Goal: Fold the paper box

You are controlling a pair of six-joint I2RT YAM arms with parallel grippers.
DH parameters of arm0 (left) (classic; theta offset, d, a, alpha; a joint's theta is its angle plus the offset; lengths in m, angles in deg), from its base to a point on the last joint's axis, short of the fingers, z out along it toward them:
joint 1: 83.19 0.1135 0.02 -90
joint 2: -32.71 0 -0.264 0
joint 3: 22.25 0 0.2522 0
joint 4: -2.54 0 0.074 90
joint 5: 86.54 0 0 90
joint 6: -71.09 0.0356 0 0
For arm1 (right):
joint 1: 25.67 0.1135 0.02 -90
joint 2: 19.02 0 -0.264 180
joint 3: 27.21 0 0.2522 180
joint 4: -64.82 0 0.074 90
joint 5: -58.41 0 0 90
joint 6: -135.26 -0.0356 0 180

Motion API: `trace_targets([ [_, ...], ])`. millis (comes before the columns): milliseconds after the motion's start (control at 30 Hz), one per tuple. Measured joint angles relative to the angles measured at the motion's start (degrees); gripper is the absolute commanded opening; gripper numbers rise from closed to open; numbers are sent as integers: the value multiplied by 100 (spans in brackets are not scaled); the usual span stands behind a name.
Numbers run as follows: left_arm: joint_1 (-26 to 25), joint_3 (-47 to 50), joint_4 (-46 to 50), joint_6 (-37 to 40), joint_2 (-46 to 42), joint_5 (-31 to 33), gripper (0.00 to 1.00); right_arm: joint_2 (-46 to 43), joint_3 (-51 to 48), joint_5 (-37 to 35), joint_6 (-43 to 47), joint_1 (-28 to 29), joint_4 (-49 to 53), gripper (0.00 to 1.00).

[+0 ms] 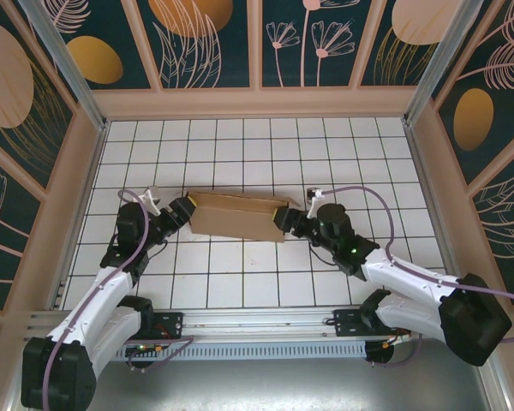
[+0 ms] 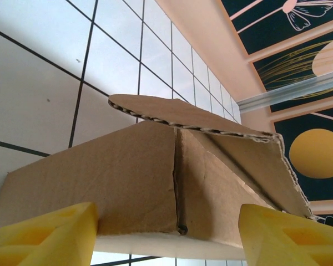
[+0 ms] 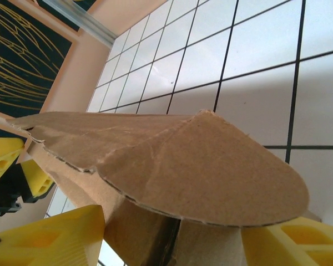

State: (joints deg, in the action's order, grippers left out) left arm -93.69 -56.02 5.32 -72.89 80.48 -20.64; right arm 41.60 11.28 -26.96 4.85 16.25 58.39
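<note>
View from above: the paper box (image 1: 236, 216), a plain brown corrugated-cardboard sheet raised into a shallow, half-formed rectangular shell, lies near the middle of the white tiled table (image 1: 240, 282), its long axis running left to right. The left gripper (image 1: 184, 211) meets its left end and the right gripper (image 1: 284, 218) its right end, so the box sits between the two arms.

Left wrist view: the yellow fingers (image 2: 44, 235) of the left gripper (image 2: 167, 216) stand apart with one end of the box (image 2: 133, 183) between them. A vertical crease runs down the end face, and a rounded flap juts out loose above it. Whether the pads press the cardboard or merely flank it cannot be told.

Right wrist view: the right gripper (image 3: 172, 230) likewise has its jaws apart astride the opposite end, where a broad rounded flap of the box (image 3: 211, 166) overhangs the fingers (image 3: 50, 238) (contact again unclear). The left gripper (image 3: 18, 169) appears at the far end of the cardboard.

Step in hand, as a judgement: both ends are being taken up at once so that the end flaps can be set, with the long walls partly up and the rounded flaps not yet tucked. The next move probably calls for an even pinch at each end. The flaps would then be turned down and inward along their creases, both arms working together so that the light box is neither pushed sideways nor skewed.
</note>
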Motion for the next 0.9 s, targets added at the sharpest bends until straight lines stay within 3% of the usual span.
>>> trace_targets([
  [367, 0, -39, -494, -57, 428, -245, 65, 334, 170, 308, 483, -490, -280, 59],
  [900, -142, -752, -1285, -26, 1733, -164, 65, 981, 612, 1075, 1014, -1366, -881, 57],
])
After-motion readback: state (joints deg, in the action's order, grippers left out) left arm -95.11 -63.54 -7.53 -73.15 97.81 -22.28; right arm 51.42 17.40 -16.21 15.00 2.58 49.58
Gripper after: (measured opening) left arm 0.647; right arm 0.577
